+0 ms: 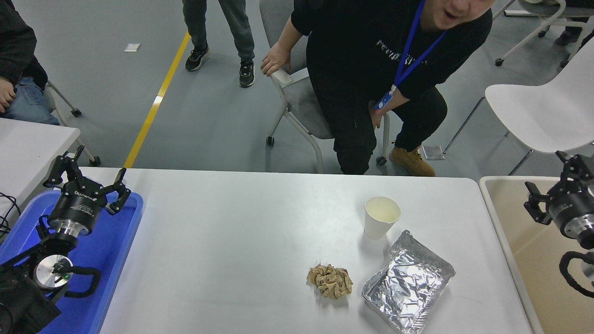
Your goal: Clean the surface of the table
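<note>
So I'm driving this thing remotely and here's the view. The table surface fills the middle of frame, and the junk sits in its right half: a white paper cup upright around 2 o'clock from centre, a crumpled brown paper wad near the front edge at about 5 o'clock, and a foil pouch just beside the wad on its right, right under the cup.

The left hand hangs over the blue tray at 9 o'clock, fingers spread apart, nothing in them. The right hand is way off at 3 o'clock over the beige tray, holding nothing; its fingers look apart to me.

None of the three things has been picked up, so I'd say I'm at the very start.

What worries me:
- The cup is empty-looking and light, so a sideways bump on approach probably tips it or rolls it off.
- The foil pouch likely crushes or slides rather than lifts if I pinch its thin edge.
- The cup and foil are close together, so grabbing one could shove the other.
- A person is leaning in at 12 o'clock, close to the far edge. A wide swing that way is my biggest concern.
</note>
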Tool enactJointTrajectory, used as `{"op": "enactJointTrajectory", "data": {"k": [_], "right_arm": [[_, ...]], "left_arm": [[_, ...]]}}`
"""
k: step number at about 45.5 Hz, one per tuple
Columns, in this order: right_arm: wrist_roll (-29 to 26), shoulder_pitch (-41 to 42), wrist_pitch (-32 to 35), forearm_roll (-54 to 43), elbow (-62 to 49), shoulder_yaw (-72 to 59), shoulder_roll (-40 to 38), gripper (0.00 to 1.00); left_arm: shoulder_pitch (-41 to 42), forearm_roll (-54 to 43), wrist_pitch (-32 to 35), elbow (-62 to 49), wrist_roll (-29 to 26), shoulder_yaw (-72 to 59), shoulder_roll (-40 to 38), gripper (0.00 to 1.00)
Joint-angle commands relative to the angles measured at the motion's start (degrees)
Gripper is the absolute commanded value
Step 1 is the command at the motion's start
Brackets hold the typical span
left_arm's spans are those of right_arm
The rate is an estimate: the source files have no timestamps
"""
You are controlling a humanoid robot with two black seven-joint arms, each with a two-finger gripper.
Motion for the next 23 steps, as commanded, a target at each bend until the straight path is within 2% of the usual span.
{"op": "enactJointTrajectory", "data": {"k": [1,11,23], "right_arm": [[0.0,6.1,0.2,0.2,0.2,-13.3,-5.8,0.98],[0.1,16.7,5.4,-0.6,0.6,-35.9,-9.0,0.98],[0.3,32.1,7.5,-2.0,0.6,-64.8,-9.2,0.98]], "left_arm": [[0.0,0.0,0.0,0.0,0.0,0.0,0.0,1.0],[0.0,0.0,0.0,0.0,0.0,0.0,0.0,1.0],[0.0,0.0,0.0,0.0,0.0,0.0,-0.1,1.0]]}}
